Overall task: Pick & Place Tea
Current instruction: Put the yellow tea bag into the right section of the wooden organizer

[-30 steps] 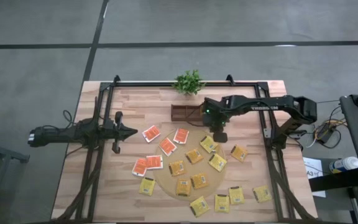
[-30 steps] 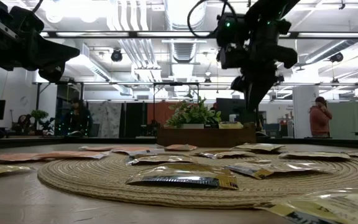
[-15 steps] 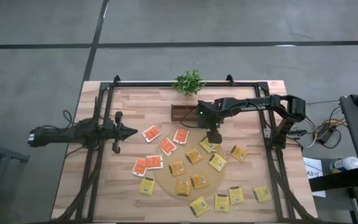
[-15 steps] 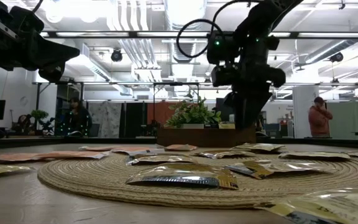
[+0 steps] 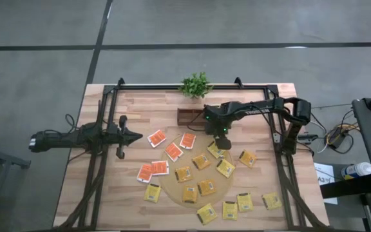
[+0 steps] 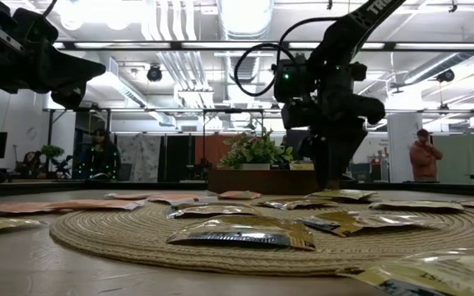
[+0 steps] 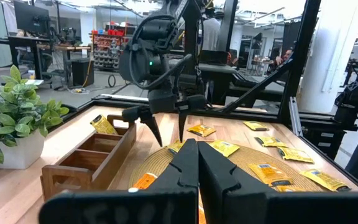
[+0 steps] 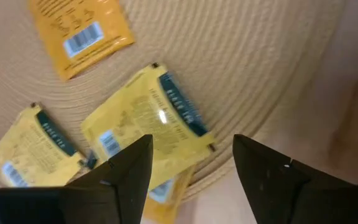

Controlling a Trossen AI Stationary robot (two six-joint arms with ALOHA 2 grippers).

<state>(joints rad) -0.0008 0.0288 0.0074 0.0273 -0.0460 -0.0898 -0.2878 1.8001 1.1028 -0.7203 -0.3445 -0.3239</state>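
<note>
Your tea packets lie flat all over the near half of the table (image 5: 134, 109): yellow packets (image 5: 206, 187) on and around the round mat (image 5: 172, 187), and orange-red packets (image 5: 174, 151) on the mat's left part and the bare wood beside it. One yellow packet (image 5: 216, 149) sits at the mat's far right edge, overlapping another one beneath it; in the right wrist view that same packet (image 8: 148, 118) lies partly off the mat's rim. Your right gripper (image 5: 223, 133) hangs directly over that packet with its jaws spread wide and nothing between them; the fingers (image 8: 129, 168) frame the packet on either side, and the fingertips point down at it in the left wrist view (image 7: 166, 132). You cannot tell whether the tips touch the packet. Just beyond the gripper stands the wooden box (image 5: 190, 116), with a yellow packet (image 7: 104, 125) in it, and the plant (image 5: 195, 84) is at the far edge. Your left gripper (image 5: 134, 136) waits well to the left, jaws closed, holding nothing.
</note>
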